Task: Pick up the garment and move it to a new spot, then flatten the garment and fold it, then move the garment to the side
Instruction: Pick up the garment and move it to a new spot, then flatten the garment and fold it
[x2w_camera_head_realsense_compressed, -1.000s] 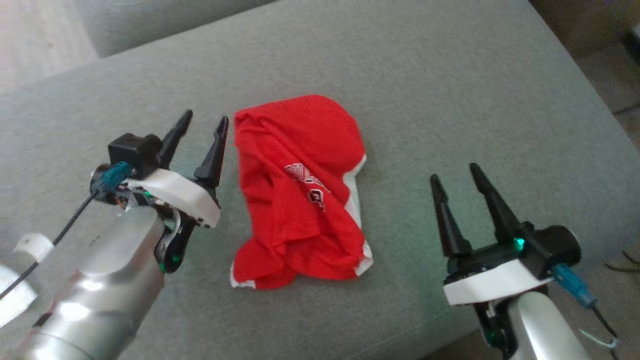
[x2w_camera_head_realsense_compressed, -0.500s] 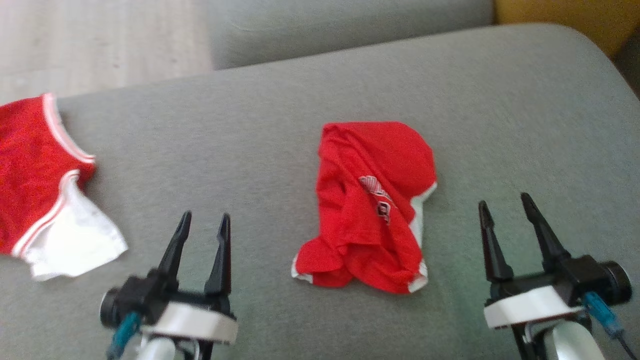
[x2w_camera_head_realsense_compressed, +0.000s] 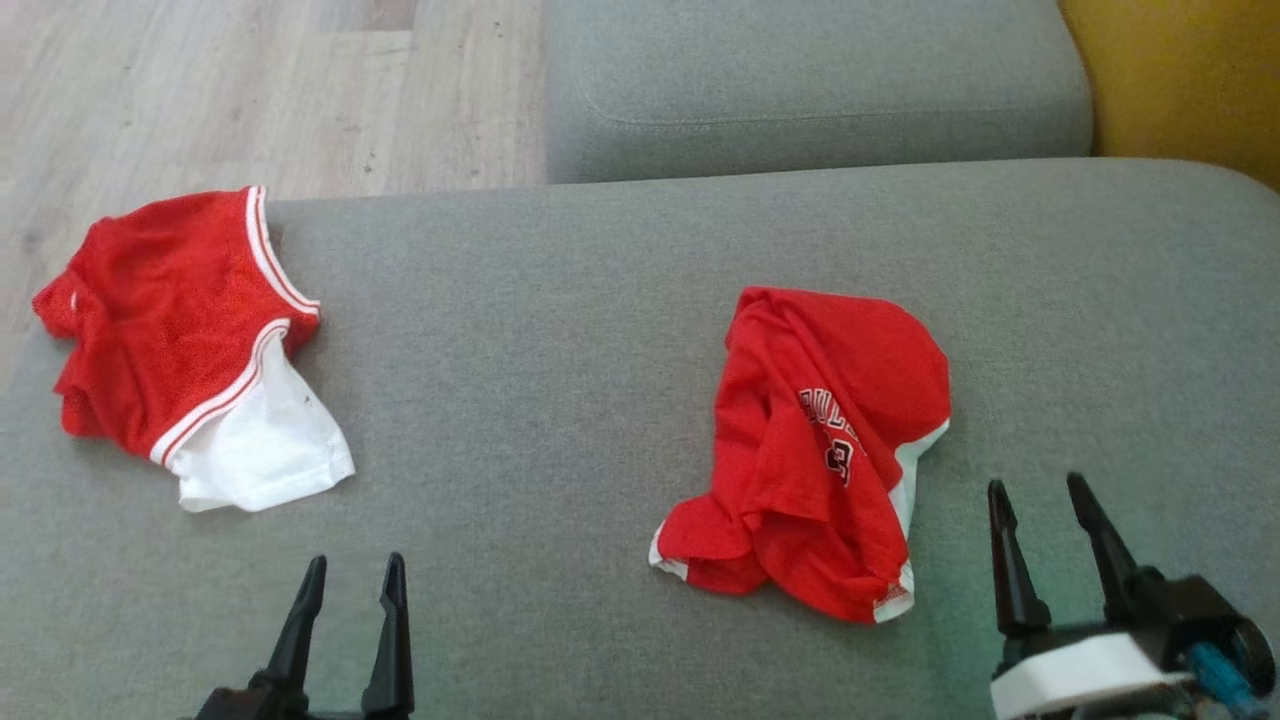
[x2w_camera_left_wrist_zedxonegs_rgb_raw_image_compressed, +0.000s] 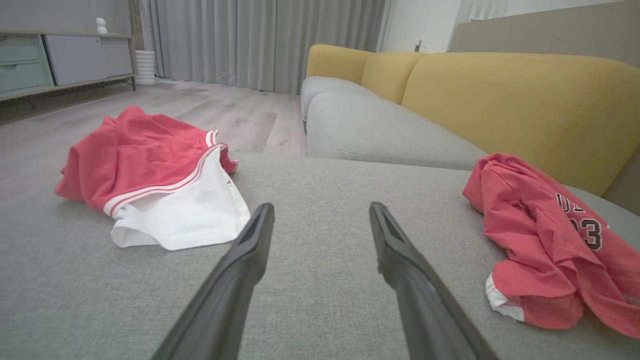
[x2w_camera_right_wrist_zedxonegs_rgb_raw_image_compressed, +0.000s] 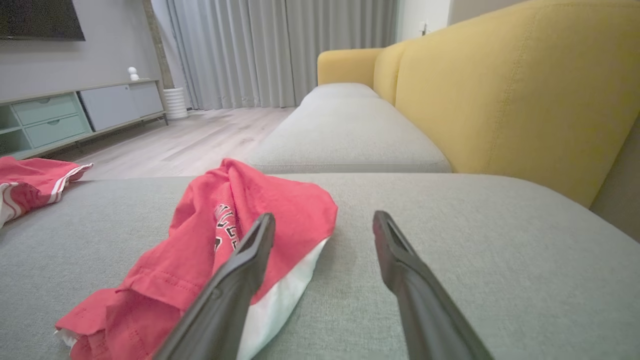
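Note:
A crumpled, folded red garment (x2w_camera_head_realsense_compressed: 830, 450) with white trim and a dark printed number lies on the grey sofa seat (x2w_camera_head_realsense_compressed: 560, 300), right of centre. A second red garment with a white panel and striped band (x2w_camera_head_realsense_compressed: 180, 330) lies at the seat's left end. My left gripper (x2w_camera_head_realsense_compressed: 357, 560) is open at the lower edge, between the two garments and touching neither. My right gripper (x2w_camera_head_realsense_compressed: 1035, 482) is open just right of the folded garment. In the left wrist view the left gripper (x2w_camera_left_wrist_zedxonegs_rgb_raw_image_compressed: 321, 205) points over bare cushion. In the right wrist view the right gripper (x2w_camera_right_wrist_zedxonegs_rgb_raw_image_compressed: 324, 214) hangs beside the garment (x2w_camera_right_wrist_zedxonegs_rgb_raw_image_compressed: 240, 225).
A second grey cushion (x2w_camera_head_realsense_compressed: 800, 80) adjoins the far side of the seat, with a yellow backrest (x2w_camera_head_realsense_compressed: 1180, 80) at the right. Wooden floor (x2w_camera_head_realsense_compressed: 200, 80) lies beyond the left end. A low cabinet (x2w_camera_right_wrist_zedxonegs_rgb_raw_image_compressed: 75, 115) stands across the room.
The head camera has swung left and up, bringing the second garment into view. My left gripper has drawn back from the folded garment's left edge. Both garments lie still.

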